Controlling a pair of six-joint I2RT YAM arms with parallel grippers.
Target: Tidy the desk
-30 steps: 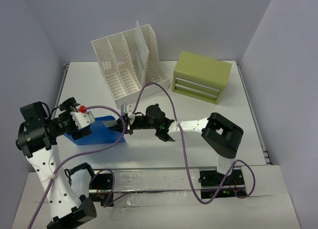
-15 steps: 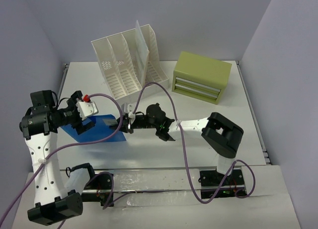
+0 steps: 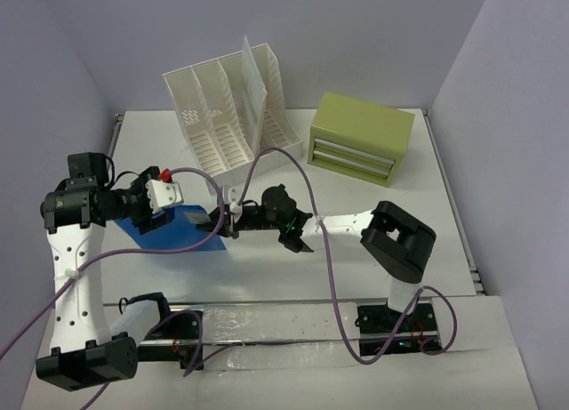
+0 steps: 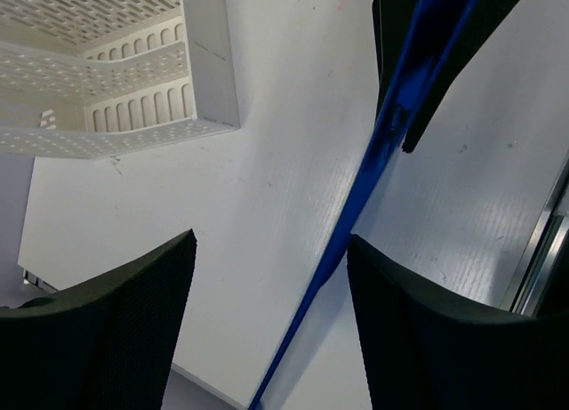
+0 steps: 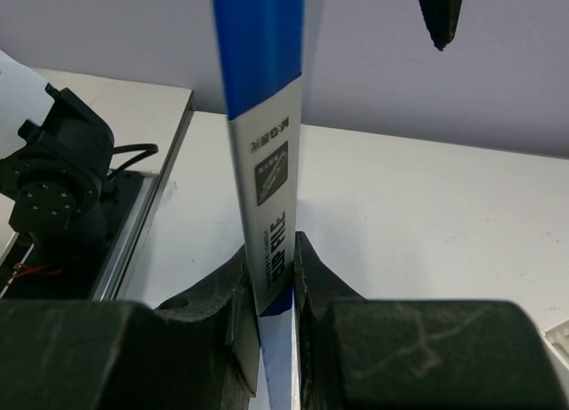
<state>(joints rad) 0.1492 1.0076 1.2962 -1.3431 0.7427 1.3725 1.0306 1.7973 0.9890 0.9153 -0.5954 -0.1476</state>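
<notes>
Currently I see the right claw clamped on the blue folder, well above the white tabletop left of centre. Left claw is spread wide, folder edge running between its fingers.

Folder gripped between right jaws at its near end, extending left from them. Its far end passes between left jaws, which stand apart. File rack on desk behind both jaws. Drawer box behind-right of right jaws.
</notes>
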